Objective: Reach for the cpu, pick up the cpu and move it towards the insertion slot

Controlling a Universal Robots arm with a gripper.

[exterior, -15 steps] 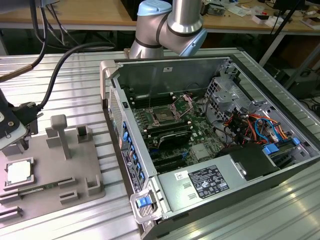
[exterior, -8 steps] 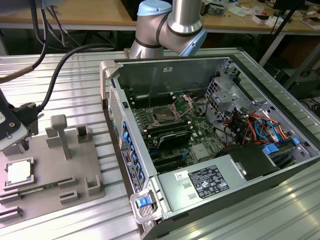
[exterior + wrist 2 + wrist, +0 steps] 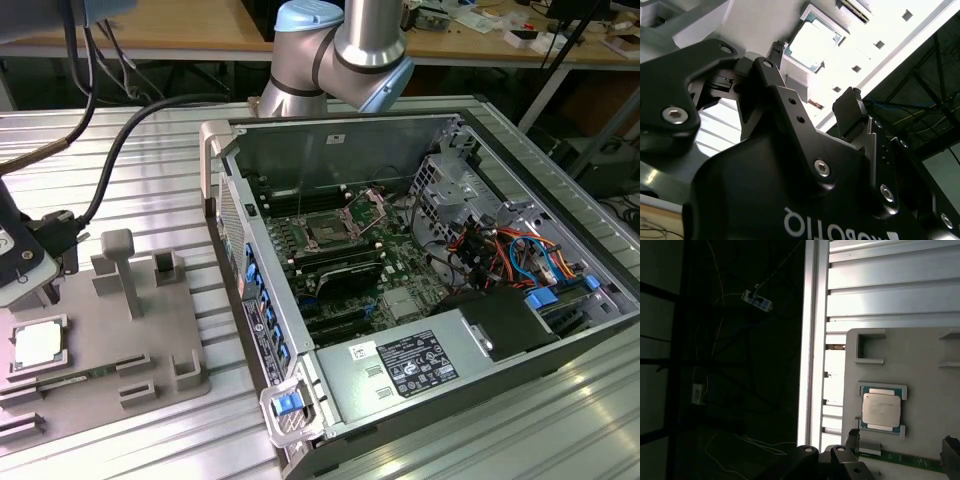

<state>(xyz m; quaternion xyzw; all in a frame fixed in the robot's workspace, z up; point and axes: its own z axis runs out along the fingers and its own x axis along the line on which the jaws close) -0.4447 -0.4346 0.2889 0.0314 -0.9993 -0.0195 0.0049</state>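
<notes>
- Large white rectangular label (image 3: 418, 362) with black print, on the grey metal box (image 3: 345, 400) at the near end of the open computer case: too small to read.
- Small white sticker (image 3: 362, 351) just beside it: unreadable.
- White lettering (image 3: 840, 227) on the black gripper (image 3: 815, 75) body: upside down and cut off.
- Faint print lines on the small square silver-white cpu (image 3: 881, 409): unreadable.

one cpu (image 3: 38, 345), one insertion slot (image 3: 328, 230), one computer case (image 3: 330, 150).
</notes>
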